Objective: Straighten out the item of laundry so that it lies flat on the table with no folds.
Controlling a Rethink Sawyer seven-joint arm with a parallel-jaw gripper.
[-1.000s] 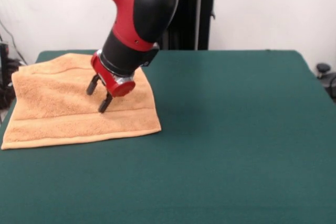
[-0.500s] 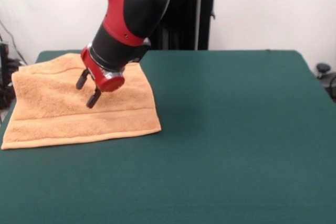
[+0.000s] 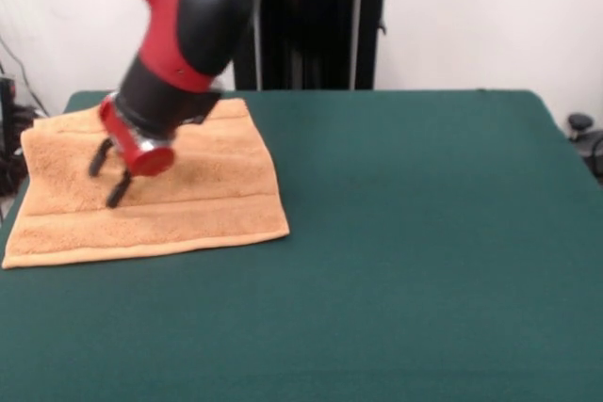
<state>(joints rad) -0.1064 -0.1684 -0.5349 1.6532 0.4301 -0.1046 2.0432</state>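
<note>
The orange-tan towel (image 3: 188,200), the item of laundry, lies spread on the green table (image 3: 424,233) at its left side, with a woven band running near the front hem. Its far left part looks slightly raised or rumpled. My gripper (image 3: 107,178) hangs over the towel's left half, tilted, its two dark fingers apart and open with nothing between them. The red and black arm hides part of the towel's far edge.
The towel's left hem reaches the table's left edge. A black stand (image 3: 320,21) rises behind the table's far side. Dark objects (image 3: 579,129) sit beyond the right edge.
The arm has swung steadily to the left across the towel, carrying the open gripper from the towel's middle to its left half. The towel has not visibly shifted.
</note>
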